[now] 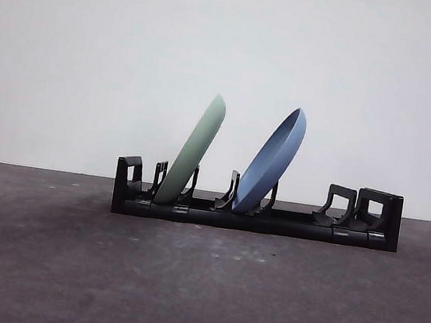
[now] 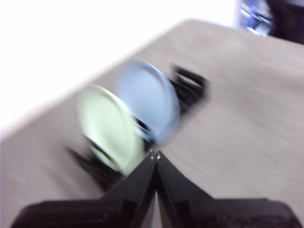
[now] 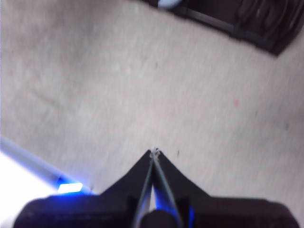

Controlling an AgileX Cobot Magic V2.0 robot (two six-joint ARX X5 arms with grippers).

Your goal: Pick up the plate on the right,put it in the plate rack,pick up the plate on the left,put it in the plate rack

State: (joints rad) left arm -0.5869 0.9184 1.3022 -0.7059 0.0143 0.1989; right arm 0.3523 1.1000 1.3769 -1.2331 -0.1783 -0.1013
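Both plates lean in the plate rack (image 1: 255, 219), at 12 o'clock from the empty, pressed-together left claw (image 2: 156, 154); the right claw (image 3: 154, 152) is likewise.

I recorded a long black plastic plate rack (image 1: 255, 219), a round pale green plate (image 1: 192, 154), a round light blue plate (image 1: 273, 163), a mottled dark grey tabletop (image 1: 198, 288), a plain white wall (image 1: 295, 52), and my two black pincers, left (image 2: 155, 155) and right (image 3: 154, 152).
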